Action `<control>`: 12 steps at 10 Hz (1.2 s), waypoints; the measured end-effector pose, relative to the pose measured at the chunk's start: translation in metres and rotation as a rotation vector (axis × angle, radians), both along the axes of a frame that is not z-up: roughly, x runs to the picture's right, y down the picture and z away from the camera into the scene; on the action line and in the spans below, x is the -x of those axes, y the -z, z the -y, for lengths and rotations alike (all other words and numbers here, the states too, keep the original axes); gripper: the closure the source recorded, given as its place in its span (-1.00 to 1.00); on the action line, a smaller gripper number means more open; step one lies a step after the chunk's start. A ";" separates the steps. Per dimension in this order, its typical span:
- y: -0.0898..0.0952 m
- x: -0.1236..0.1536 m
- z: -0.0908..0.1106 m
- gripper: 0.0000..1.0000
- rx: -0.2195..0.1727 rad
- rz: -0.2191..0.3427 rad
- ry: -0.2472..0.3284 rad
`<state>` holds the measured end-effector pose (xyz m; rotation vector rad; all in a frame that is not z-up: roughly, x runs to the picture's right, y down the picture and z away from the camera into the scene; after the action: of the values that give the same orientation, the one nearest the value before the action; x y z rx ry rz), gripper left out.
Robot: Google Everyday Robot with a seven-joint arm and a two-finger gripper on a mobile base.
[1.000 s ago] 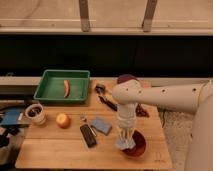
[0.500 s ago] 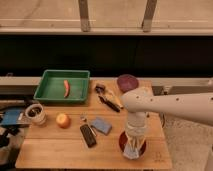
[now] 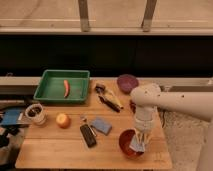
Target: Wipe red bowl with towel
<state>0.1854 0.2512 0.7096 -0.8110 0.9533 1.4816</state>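
**Towel down in the red bowl, arm swung clear of the purple one**

Nearest the front edge of the tabletop [image 3: 50, 152], the red bowl [image 3: 124, 142] sits at the right, and the gripper [image 3: 140, 137] now stands directly over it. Its fingers are clenched on the towel [image 3: 135, 146], which hangs into the bowl's hollow. A second ago the arm reached in from further left and the cloth met the bowl nearer its left rim. Since then the gripper has shifted a little rightward across the bowl. That reads as a wiping pass under way rather than an approach; the bowl itself has not moved.

Just behind and to the left lie one dark handset-like object [image 3: 88, 135] and one flat blue-grey pad [image 3: 101, 125], close beside each other. Further left are one round orange fruit [image 3: 63, 120] and one small pale cup [image 3: 35, 113].

Farther back stands one green tray [image 3: 50, 93] holding a single orange-red piece [image 3: 66, 88]. To its right is a small clutter of dark and yellowish items [image 3: 109, 97], too indistinct to count. The purple bowl [image 3: 127, 82], earlier half hidden by the arm, now shows whole.

In all: two bowls, one towel, one pad, one tray, one gripper.
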 end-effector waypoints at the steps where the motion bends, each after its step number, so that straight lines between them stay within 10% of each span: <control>1: -0.004 0.006 0.005 1.00 -0.006 0.000 0.007; 7: 0.014 0.061 -0.002 1.00 -0.030 0.067 0.095; 12: 0.025 0.007 -0.026 1.00 0.025 -0.077 0.044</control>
<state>0.1782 0.2772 0.6848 -0.7513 1.0429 1.4740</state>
